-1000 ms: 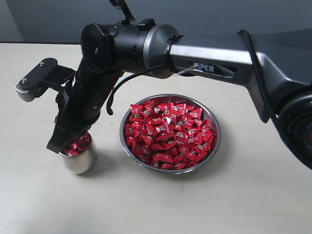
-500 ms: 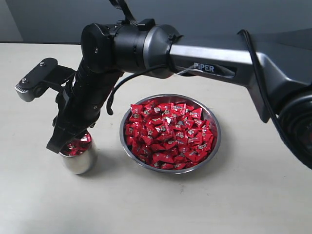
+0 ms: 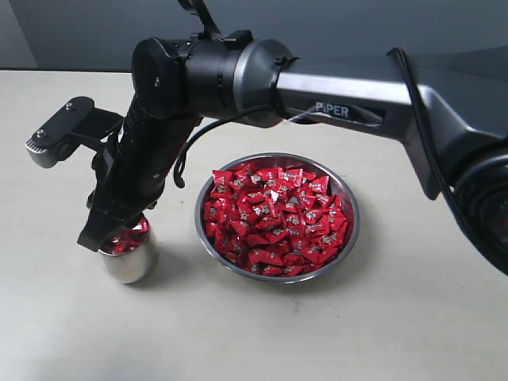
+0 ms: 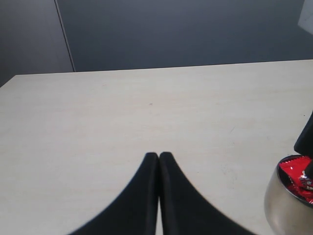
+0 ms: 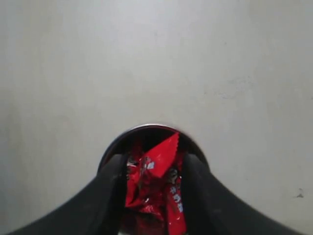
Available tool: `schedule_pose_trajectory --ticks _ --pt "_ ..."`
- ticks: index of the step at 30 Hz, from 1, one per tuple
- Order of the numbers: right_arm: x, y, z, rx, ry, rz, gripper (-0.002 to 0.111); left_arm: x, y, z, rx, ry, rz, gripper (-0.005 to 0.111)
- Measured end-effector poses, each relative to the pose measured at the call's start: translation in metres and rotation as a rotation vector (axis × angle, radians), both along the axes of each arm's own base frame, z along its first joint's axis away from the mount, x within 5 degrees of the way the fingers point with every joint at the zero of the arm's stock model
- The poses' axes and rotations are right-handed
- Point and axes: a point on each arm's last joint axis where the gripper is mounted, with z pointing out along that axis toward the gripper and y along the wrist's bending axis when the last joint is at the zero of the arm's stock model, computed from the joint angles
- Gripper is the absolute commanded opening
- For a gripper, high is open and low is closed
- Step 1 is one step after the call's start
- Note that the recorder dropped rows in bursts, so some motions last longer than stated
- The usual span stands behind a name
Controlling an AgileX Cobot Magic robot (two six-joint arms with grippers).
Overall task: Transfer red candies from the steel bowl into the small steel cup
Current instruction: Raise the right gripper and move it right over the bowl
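Observation:
The steel bowl (image 3: pixel 355 218) stands mid-table, heaped with red candies (image 3: pixel 274 218). To its left is the small steel cup (image 3: pixel 127 262), with red candies (image 3: pixel 127 238) up to its rim. My right gripper (image 3: pixel 113 232) reaches across and hangs right over the cup's mouth. In the right wrist view its jaws (image 5: pixel 152 161) stand open on either side of the candies (image 5: pixel 151 181) lying in the cup (image 5: pixel 146 128). My left gripper (image 4: pixel 159 155) is shut and empty, low over bare table, with the cup (image 4: pixel 286 200) off to one side.
The right arm (image 3: pixel 341 99) spans the scene above the bowl. Pale tabletop (image 3: pixel 317 333) lies in front of the cup and bowl and stretches ahead of the left gripper. A dark wall (image 4: pixel 186 29) backs the table.
The right gripper's jaws have spread apart above the cup, and the candies now rest in it. The arm has hardly shifted. The bowl and cup stay put.

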Motion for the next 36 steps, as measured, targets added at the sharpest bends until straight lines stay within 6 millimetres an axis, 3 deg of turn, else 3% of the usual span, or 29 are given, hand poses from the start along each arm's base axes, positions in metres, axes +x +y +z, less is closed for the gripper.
schedule_pose_trajectory --ticks 4,10,13,16,18,21,23,28,36 --pt "0.001 -0.002 0.007 0.002 -0.040 0.009 0.037 0.000 0.000 0.000 0.000 0.000 0.000 0.000" --pt "0.008 -0.011 0.039 0.025 -0.180 -0.031 0.037 0.000 0.000 0.000 0.000 0.000 0.000 0.000" --pt "0.014 -0.021 0.059 0.009 -0.277 -0.093 0.037 0.000 0.000 0.000 0.000 0.000 0.000 0.000" --pt "0.025 -0.034 0.066 -0.020 -0.280 -0.159 0.037 0.000 0.000 0.000 0.000 0.000 0.000 0.000" --pt "0.045 -0.050 0.066 -0.061 -0.265 -0.225 0.034 0.000 0.000 0.000 0.000 0.000 0.000 0.000" --pt "0.074 -0.079 0.066 -0.112 -0.218 -0.319 0.010 0.000 0.000 0.000 0.000 0.000 0.000 0.000" --pt "0.089 -0.096 0.066 -0.125 -0.182 -0.374 0.000 0.000 0.000 0.000 0.000 0.000 0.000 0.000" --pt "0.114 -0.129 0.067 -0.152 -0.119 -0.469 -0.001 0.000 0.000 0.000 0.000 0.000 0.000 0.000" --pt "0.120 -0.152 0.044 -0.189 -0.025 -0.481 -0.001 0.000 0.000 0.000 0.000 0.000 0.000 0.000"
